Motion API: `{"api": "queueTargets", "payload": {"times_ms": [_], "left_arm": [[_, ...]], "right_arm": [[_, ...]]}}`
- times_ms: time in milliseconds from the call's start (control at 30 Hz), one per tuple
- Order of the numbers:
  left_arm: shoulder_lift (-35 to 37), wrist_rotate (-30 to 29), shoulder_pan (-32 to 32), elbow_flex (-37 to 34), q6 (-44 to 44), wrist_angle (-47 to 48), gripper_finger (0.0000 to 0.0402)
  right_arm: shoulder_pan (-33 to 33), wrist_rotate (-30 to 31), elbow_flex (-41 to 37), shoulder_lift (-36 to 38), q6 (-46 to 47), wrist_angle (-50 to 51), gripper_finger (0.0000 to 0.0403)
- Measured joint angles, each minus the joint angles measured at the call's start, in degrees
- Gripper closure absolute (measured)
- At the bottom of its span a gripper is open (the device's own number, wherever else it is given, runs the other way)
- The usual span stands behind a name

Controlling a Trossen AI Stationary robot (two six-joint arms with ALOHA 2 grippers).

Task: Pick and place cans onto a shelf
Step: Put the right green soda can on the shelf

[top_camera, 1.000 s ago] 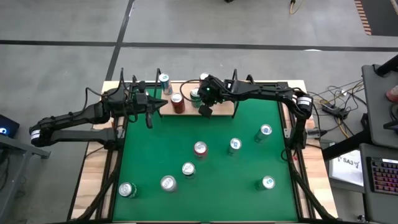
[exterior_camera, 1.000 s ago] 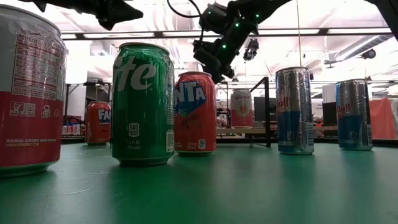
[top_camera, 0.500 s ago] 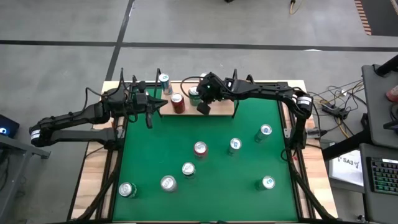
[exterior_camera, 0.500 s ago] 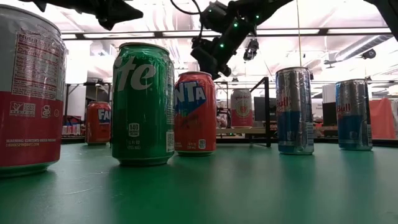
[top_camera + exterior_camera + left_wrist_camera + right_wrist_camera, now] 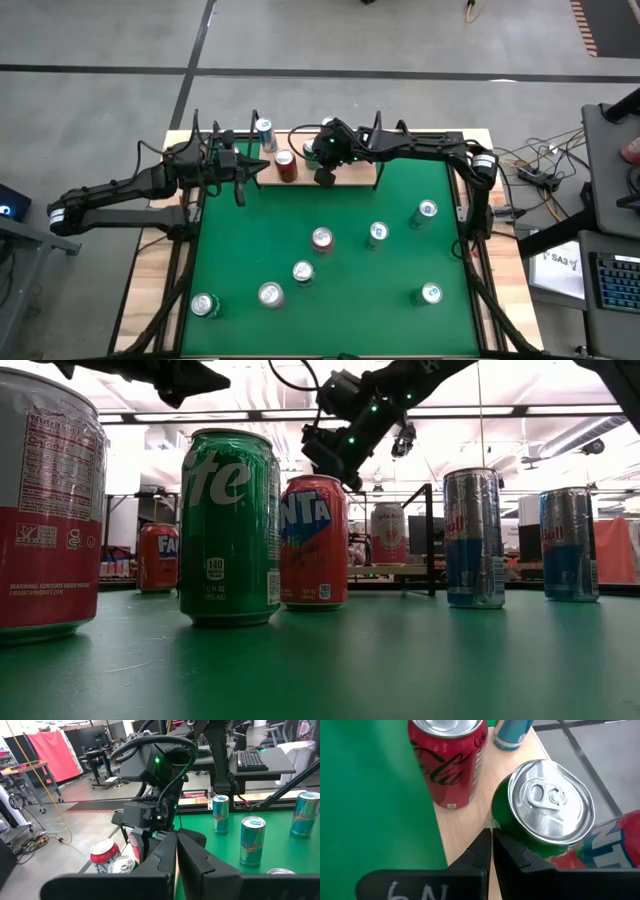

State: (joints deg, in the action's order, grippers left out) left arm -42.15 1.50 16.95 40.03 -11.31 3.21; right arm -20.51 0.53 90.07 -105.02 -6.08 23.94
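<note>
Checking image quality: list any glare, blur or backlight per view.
Low view: bright ceiling lights backlight the scene, and the nearest can is cropped. Right wrist view: glare on the green can top. Left wrist view: the left gripper fills the foreground.

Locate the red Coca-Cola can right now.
In the high view, the red Coca-Cola can stands on the shelf at the table's far edge, left of the right gripper.
</note>
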Motion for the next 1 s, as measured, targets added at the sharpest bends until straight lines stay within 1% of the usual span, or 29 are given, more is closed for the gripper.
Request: {"api": "queueTargets", "payload": {"times_ms": [500,1000], "left_arm": [[0.0,0.0,0.0,0.0,0.0,-0.2,0.0402],[0.0,0.0,0.0,0.0,-0.2,-0.7,0.0402]], "right_arm": [[-1.8,1.0,1.5,-1.6,-3.6,-1.0,0.0394],[-2.9,0.9,1.5,-1.7,-5.3,-5.0,0.0394]]}}
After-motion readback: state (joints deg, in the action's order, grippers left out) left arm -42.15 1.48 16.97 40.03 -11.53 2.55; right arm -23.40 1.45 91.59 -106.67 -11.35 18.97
